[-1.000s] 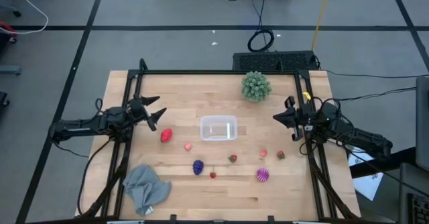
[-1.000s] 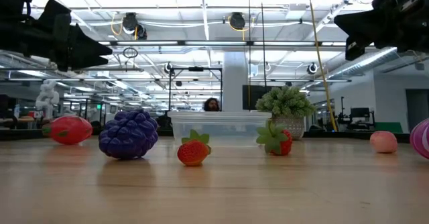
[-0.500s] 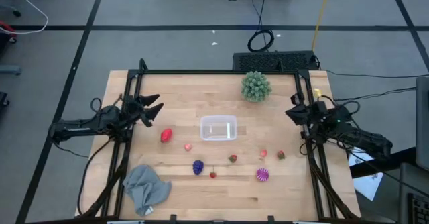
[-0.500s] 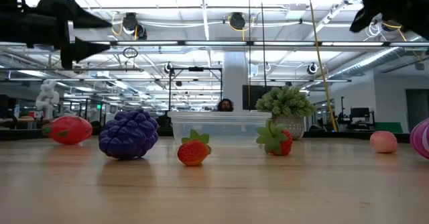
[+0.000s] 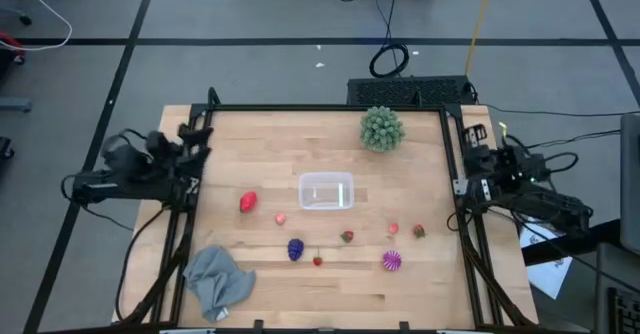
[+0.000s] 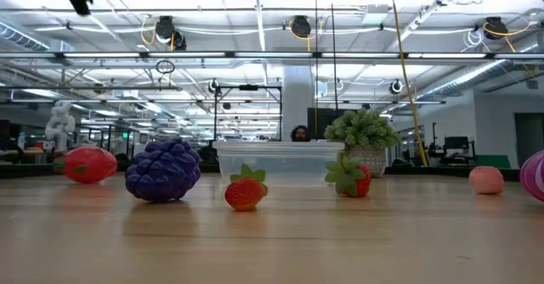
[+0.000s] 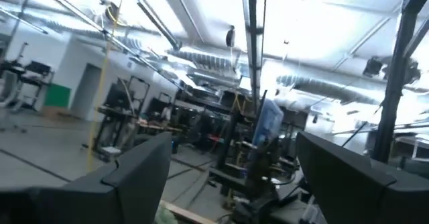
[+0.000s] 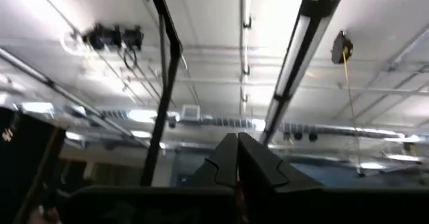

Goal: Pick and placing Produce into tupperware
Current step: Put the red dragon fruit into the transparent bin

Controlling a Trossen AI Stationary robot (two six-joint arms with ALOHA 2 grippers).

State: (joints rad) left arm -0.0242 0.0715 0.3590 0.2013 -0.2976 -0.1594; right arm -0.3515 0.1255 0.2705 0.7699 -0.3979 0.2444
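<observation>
The clear tupperware (image 5: pixel 326 191) stands on its base mid-table, also seen in the low view (image 6: pixel 280 161). Produce lies on the wood around it: a red piece (image 5: pixel 248 202), a pink one (image 5: pixel 281 218), a dark purple one (image 5: pixel 295 248), small strawberries (image 5: pixel 347 237) (image 5: pixel 318 261) (image 5: pixel 419 231), another pink piece (image 5: pixel 394 230) and a striped magenta one (image 5: pixel 391 262). My left gripper (image 5: pixel 192 144) is at the table's left edge, open (image 7: pixel 234 143) and pointing up into the room. My right gripper (image 5: pixel 468 161) is at the right edge, shut (image 8: pixel 236 143) and pointing at the ceiling.
A green potted plant (image 5: pixel 381 128) sits near the far edge, right of centre. A grey cloth (image 5: pixel 217 280) lies crumpled at the near left corner. Dark frame rails (image 5: pixel 190 234) run along both table sides. A person's head (image 6: pixel 298 134) shows far behind the tupperware.
Both arms have drawn back from the table's middle, the left gripper toward the left edge and the right toward the right edge. Both have risen and tipped upward, almost leaving the low view. The produce and the tupperware have stayed put.
</observation>
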